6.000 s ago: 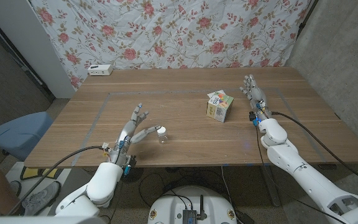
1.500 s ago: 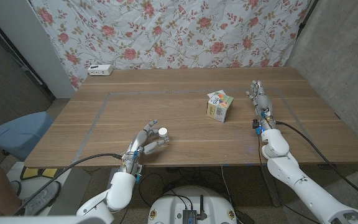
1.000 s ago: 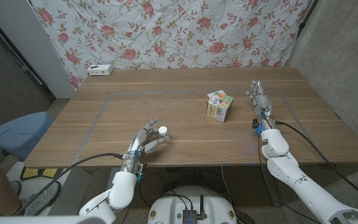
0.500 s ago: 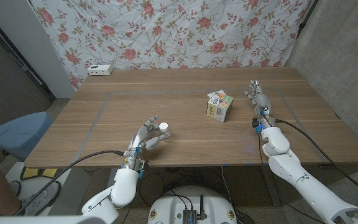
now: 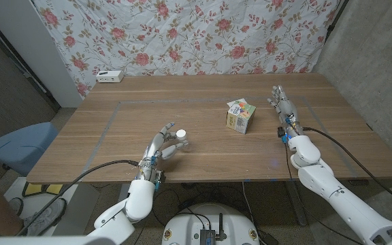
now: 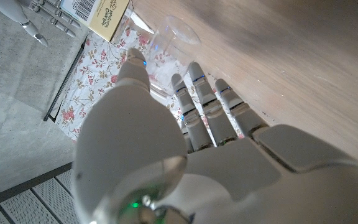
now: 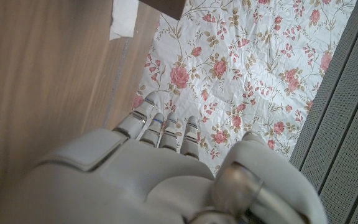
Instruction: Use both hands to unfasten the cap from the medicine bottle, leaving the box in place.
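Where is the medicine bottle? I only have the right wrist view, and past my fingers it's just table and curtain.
Observer: The left hand grips it, on the robot's left of the box.
Operator: Cap off yet?
Observer: No, the white cap is on the medicine bottle.
Operator: How far is my right hand from it?
Observer: The right hand is open on the box's far side, touching nothing; the box stands between it and the bottle.

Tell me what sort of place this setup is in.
Probably a makeshift indoor recording or test room, not a home. A floral sheet hangs as a backdrop behind a wooden table marked with tape lines, cables trail off the robot's arms, and bare grey walls flank the scene.
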Controlling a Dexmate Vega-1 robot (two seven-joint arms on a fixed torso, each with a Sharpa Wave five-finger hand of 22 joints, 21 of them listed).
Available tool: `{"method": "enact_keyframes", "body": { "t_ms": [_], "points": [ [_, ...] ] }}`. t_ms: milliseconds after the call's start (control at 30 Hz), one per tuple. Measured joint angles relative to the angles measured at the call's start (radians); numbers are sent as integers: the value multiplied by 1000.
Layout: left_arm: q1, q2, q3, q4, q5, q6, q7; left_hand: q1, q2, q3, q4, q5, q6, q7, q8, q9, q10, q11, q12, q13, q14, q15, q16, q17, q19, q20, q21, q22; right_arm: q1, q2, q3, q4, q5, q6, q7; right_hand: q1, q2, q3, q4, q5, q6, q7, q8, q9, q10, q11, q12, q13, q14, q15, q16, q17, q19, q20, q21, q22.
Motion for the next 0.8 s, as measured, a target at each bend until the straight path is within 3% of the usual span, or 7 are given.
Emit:
{"method": "enact_keyframes", "body": {
  "t_ms": [167, 233, 500, 800],
  "points": [
    [-26, -7, 9, 8, -7, 0, -14, 3, 8, 6, -6, -5, 23, 12, 0, 0, 9, 9, -7, 1, 14, -4, 0, 0, 50, 16, 6, 0, -3, -17, 1, -26, -6, -28, -6, 0, 0, 0, 0, 0, 0, 0, 0, 0, 0, 0, 0, 0, 0, 0, 0, 0, 0, 0, 0, -2],
    [-35, -10, 13, 11, -9, 0, -19, 4, 9, 6, -6, -5, 25, 14, 0, 0, 12, 12, -8, 3, 18, -8, 0, 0, 55, 11, 6, 0, -3, -22, 1, -32, -7, -36, -8, 0, 0, 0, 0, 0, 0, 0, 0, 0, 0, 0, 0, 0, 0, 0, 0, 0, 0, 0, 0, -2],
    [-88, -21, 32, 23, -20, 19, -49, 8, 13, 10, -10, -12, 36, 14, 0, 0, 12, 12, -10, 4, 22, -6, 0, 0, 39, -5, -11, 0, -3, -38, 2, -57, -13, -67, -14, 0, 0, 0, 0, 0, 0, 0, 0, 0, 0, 0, 0, 0, 4, -4, 0, 0, 0, 0, 0, -2],
    [-143, -31, 51, 38, -28, 44, -74, 8, 13, 10, -10, -13, 41, 9, 0, 0, 12, 12, -11, 5, 22, -6, 0, 0, 20, -2, -24, 0, -3, -54, 2, -80, -24, -92, -24, 0, 0, 3, -3, 0, 0, 0, 0, 0, 0, 0, 0, 0, 4, -4, 0, 0, 0, 0, 0, -2]
  ]
}}
